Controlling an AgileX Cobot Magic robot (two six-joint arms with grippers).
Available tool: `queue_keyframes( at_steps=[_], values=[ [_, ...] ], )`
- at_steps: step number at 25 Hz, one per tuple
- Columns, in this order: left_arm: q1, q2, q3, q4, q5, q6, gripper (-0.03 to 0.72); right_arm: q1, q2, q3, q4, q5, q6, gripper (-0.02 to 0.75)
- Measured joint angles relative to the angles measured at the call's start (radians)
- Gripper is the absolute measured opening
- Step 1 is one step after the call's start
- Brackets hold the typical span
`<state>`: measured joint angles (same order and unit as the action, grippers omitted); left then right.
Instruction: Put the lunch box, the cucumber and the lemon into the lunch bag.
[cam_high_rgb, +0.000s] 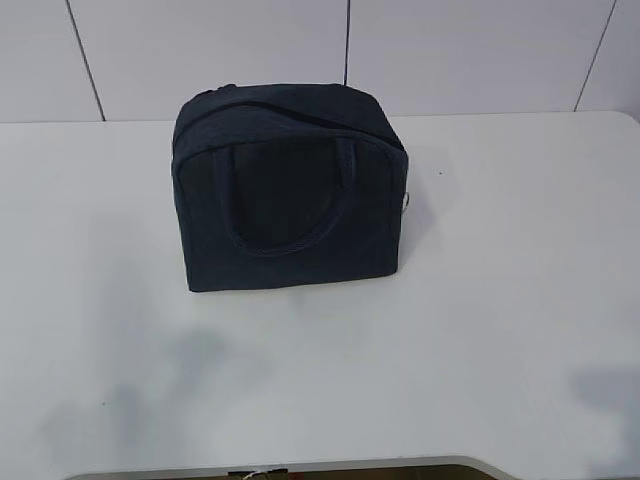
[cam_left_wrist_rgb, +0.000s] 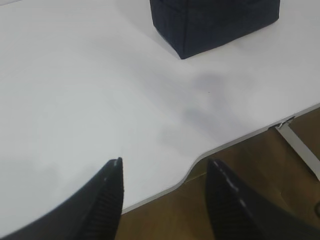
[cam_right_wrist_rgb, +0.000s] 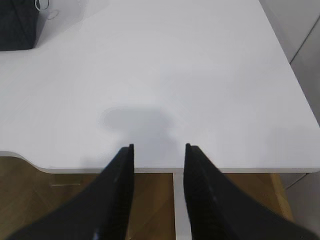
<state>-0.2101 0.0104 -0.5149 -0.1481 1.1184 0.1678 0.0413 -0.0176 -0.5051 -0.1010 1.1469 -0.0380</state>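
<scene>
The dark navy lunch bag (cam_high_rgb: 288, 188) stands upright on the white table (cam_high_rgb: 480, 330), zipped along the top, one loop handle hanging down its front. Its lower corner shows at the top of the left wrist view as the lunch bag (cam_left_wrist_rgb: 215, 22), and its edge with a silver ring pull (cam_right_wrist_rgb: 44, 6) shows at the top left of the right wrist view. The lunch box, the cucumber and the lemon are out of view. My left gripper (cam_left_wrist_rgb: 165, 162) hangs open over the table's front edge, nothing between its fingers. My right gripper (cam_right_wrist_rgb: 158, 146) is open and empty at the front edge too.
The table's front edge has a curved cut-out (cam_left_wrist_rgb: 195, 165) with wooden floor (cam_left_wrist_rgb: 260, 155) below it. A white table leg (cam_right_wrist_rgb: 180, 210) runs under the right gripper. A tiled wall (cam_high_rgb: 450, 50) stands behind the table.
</scene>
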Motion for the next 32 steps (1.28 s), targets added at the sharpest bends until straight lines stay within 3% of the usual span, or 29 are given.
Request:
queue_keyframes(
  at_steps=[4,11,32],
  values=[
    [0.018,0.0,0.0,0.002,0.0,0.0,0.379,0.0,0.0,0.001,0.0,-0.001,0.002,0.284],
    [0.157,0.0,0.0,0.002,0.0,0.0,0.379,0.024,0.0,0.001,-0.001,-0.002,0.002,0.283],
    [0.166,0.0,0.0,0.002,0.0,0.0,0.348,0.01,0.0,0.001,-0.002,-0.004,0.002,0.283]
  ],
)
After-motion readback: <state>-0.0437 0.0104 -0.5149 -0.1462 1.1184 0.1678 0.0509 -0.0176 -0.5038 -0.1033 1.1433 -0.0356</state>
